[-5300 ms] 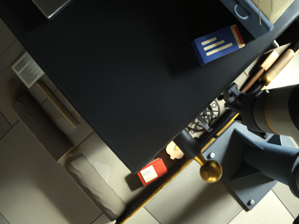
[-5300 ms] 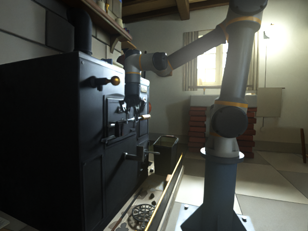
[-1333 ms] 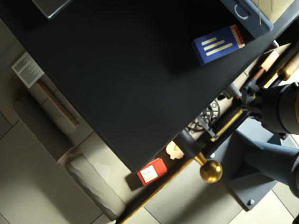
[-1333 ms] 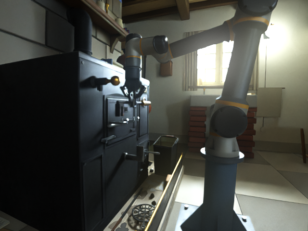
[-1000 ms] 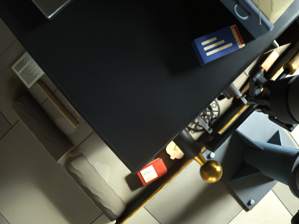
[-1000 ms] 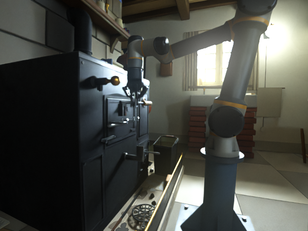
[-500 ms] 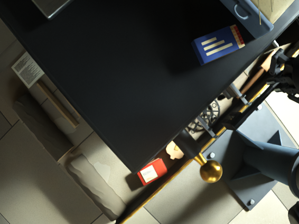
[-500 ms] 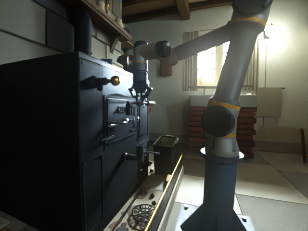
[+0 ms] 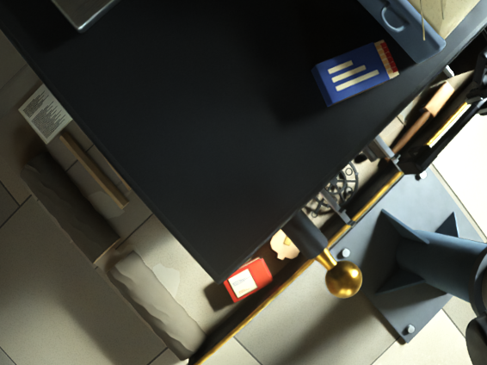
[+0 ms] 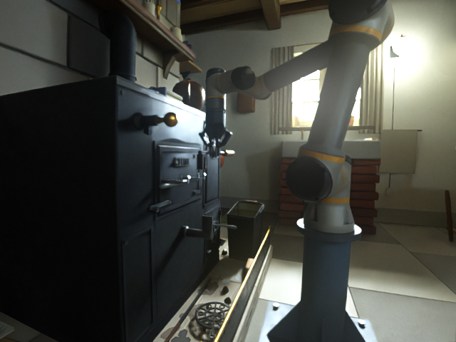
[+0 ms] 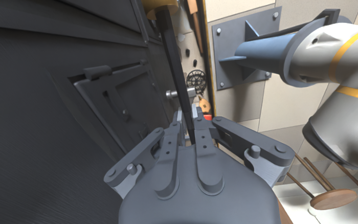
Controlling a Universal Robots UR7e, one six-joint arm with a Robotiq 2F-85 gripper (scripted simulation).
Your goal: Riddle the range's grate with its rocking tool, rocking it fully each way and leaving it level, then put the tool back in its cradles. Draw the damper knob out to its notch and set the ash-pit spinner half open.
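Note:
My gripper (image 11: 187,116) (image 10: 215,146) hangs in front of the black range (image 10: 110,191), near the top of its far end, and is closed on the dark shaft of the rocking tool (image 11: 175,71), whose brass-collared end (image 11: 159,6) points away from me. The tool's pale handle end (image 10: 228,152) sticks out beside the fingers. The brass damper knob (image 9: 343,279) (image 10: 169,119) projects from the range's upper front. The ash-pit spinner (image 9: 335,189) shows under the range's front edge.
The robot's blue pedestal (image 10: 324,279) stands on a bolted plate (image 9: 400,258) close to the range front. A brass fender rail (image 10: 243,283) runs along the hearth. A dark ash bucket (image 10: 245,228) stands by the range; a trivet (image 10: 211,316) lies on the hearth.

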